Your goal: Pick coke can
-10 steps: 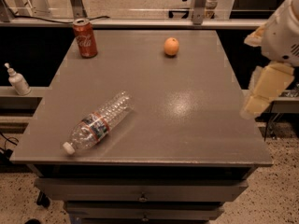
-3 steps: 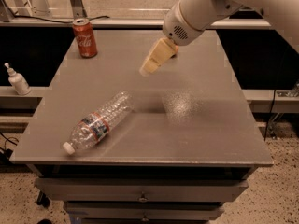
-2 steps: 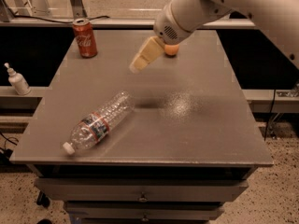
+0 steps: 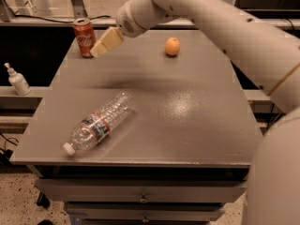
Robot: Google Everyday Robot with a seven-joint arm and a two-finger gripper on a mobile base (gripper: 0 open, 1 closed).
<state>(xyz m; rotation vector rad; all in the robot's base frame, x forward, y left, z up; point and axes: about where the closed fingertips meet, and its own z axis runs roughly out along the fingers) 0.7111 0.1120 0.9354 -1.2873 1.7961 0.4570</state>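
Well, starting at the far left: a small white pump bottle (image 4: 17, 80) stands on a low ledge off the table's (image 4: 197, 130) 9 o'clock edge, well apart from everything else.

On the table, the coke can (image 4: 84, 37) stands upright near the back left corner, at about 11 o'clock from the table's middle. It is red with white script and a silver top.

A clear plastic bottle (image 4: 99, 123) lies on its side at about 8 o'clock from the middle. Its white cap points between 7 and 8 o'clock, toward the front left corner, and a red-and-blue label wraps its waist.

My jaws hang above the table just beside the can, at roughly its 4 o'clock side, and slant down toward it. Whether they touch the can I cannot tell, but they stand fully open. They have hold of nothing I can see, and the can rests on the table on its own.

Further right, an orange (image 4: 172, 46) sits at about 1 o'clock from the middle, well apart from the can. My arm (image 4: 234, 27) reaches in from the 4 o'clock corner and passes over the table's back right part.
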